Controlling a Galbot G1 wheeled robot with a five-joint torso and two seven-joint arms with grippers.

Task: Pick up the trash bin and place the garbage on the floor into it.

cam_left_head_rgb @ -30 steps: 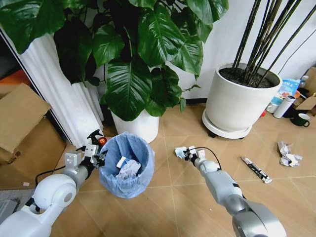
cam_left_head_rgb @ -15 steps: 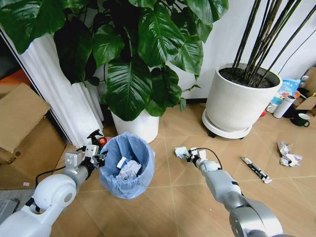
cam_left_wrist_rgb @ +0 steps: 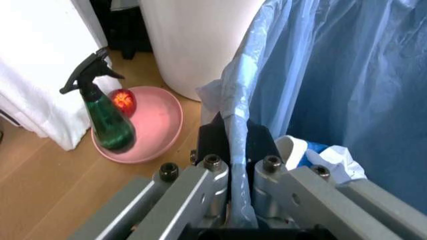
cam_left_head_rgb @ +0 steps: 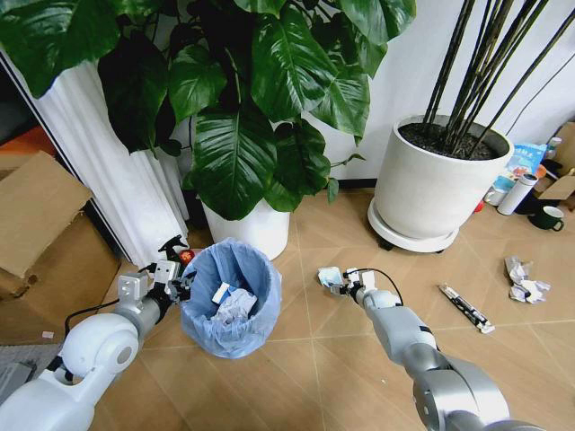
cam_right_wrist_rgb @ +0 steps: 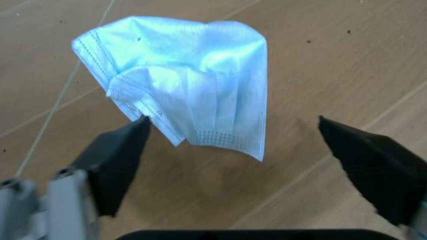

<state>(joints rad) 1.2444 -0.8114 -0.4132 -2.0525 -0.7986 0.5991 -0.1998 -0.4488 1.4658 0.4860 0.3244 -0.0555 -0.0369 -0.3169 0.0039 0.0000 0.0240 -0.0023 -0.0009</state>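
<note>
Head view: left gripper at 9 o'clock of trash bin, pinching its blue bag rim. Right gripper spread wide, crumpled face mask just ahead on floor. Left wrist view: fingers clamped on liner. Right wrist view: mask between open fingertips, untouched.

Bare floor lay open between the trash bin and my right gripper. Behind, a white plant pot and low leaves blocked the way
</note>
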